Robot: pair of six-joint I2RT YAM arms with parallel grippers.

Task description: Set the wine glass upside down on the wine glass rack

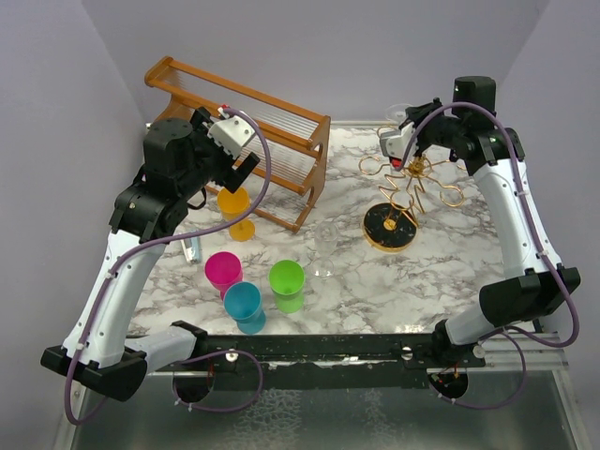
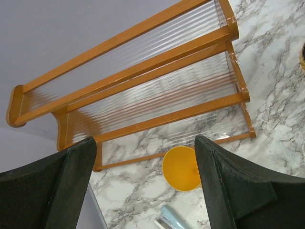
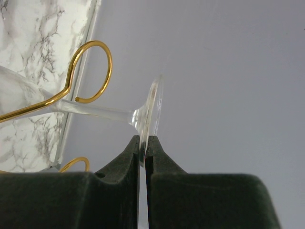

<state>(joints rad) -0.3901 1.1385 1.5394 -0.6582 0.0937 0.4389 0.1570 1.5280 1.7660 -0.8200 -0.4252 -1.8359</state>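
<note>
- marble tabletop (image 1: 375,281) carries a wooden shelf (image 1: 272,131) far left and the wine glass rack (image 1: 403,202) far right;
- the left pincer (image 2: 145,143) hangs before the shelf, jaws wide apart, empty;
- the right pincer (image 3: 143,143) is clamped on the foot of the wine glass (image 3: 152,109) at the rack's top; the stem crosses one gold loop.

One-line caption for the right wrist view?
Right gripper pinches the clear wine glass by its foot, stem beside a curled gold arm of the wine glass rack.
</note>
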